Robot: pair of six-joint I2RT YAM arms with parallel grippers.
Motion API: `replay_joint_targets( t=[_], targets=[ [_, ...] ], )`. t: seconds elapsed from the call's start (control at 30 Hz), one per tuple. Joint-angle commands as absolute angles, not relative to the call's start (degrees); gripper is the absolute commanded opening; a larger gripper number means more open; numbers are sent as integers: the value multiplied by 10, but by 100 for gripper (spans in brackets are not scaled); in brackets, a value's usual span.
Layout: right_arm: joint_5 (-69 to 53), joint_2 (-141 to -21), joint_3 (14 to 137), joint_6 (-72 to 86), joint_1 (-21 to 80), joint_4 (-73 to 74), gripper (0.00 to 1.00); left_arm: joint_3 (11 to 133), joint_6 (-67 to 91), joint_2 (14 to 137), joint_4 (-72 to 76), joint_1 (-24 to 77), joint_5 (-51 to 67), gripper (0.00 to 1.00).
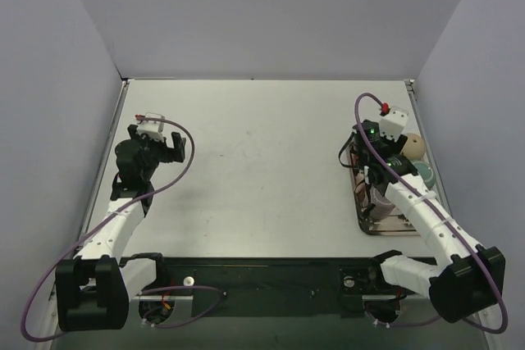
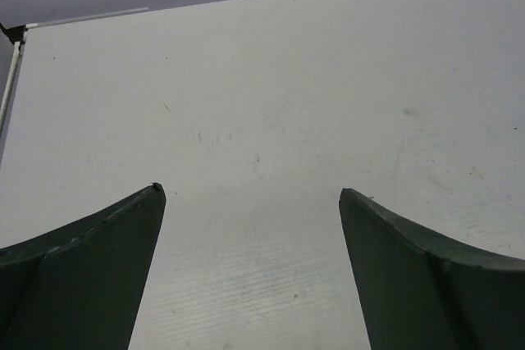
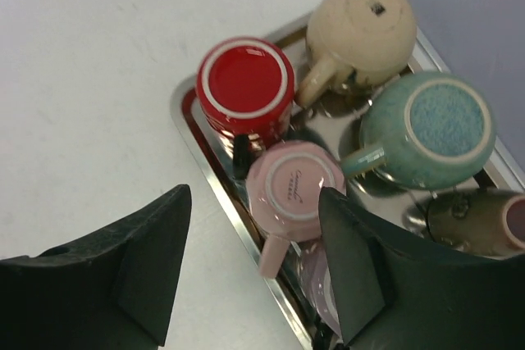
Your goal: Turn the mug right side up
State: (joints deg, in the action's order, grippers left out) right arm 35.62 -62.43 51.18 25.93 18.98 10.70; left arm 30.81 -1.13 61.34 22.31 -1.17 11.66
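Several mugs stand upside down in a metal tray (image 3: 203, 157) at the table's right edge (image 1: 385, 231). In the right wrist view they are a red mug (image 3: 244, 88), a cream mug (image 3: 361, 26), a teal mug (image 3: 426, 125) and a pink mug (image 3: 294, 190) with its handle over the tray's rim. A lilac mug (image 3: 324, 284) lies below it, partly hidden. My right gripper (image 3: 254, 194) is open and empty, above the pink mug; one finger is over the table, the other over the tray. My left gripper (image 2: 250, 193) is open and empty over bare table at the far left (image 1: 164, 143).
A dark mug (image 3: 480, 223) lies at the tray's right side. The cream mug (image 1: 413, 147) and teal mug (image 1: 424, 172) show beside the right arm in the top view. Walls close the table at the back and both sides.
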Motion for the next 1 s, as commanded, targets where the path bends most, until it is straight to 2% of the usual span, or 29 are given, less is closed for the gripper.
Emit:
replay_joint_targets(
  t=[0.0,0.17,0.27,0.3,0.53,0.67,0.97],
  targets=[
    [415,-677,497,377,205,229,59,315,-26,607,152,-14,152,99],
    [406,-722,483,431,218,222,56,307,-24,612,161,-14,149,99],
    [405,-739,471,474,223,213,46,298,-20,608,170,-14,156,99],
    [396,-740,467,482,225,201,45,297,-20,608,172,-14,159,99],
    [395,-780,449,557,236,221,46,284,-16,578,183,-14,176,98],
    [444,-786,447,583,271,234,48,281,-11,574,185,-14,189,98],
    [455,-848,436,642,259,214,45,283,-4,569,179,-14,211,98]
  ],
)
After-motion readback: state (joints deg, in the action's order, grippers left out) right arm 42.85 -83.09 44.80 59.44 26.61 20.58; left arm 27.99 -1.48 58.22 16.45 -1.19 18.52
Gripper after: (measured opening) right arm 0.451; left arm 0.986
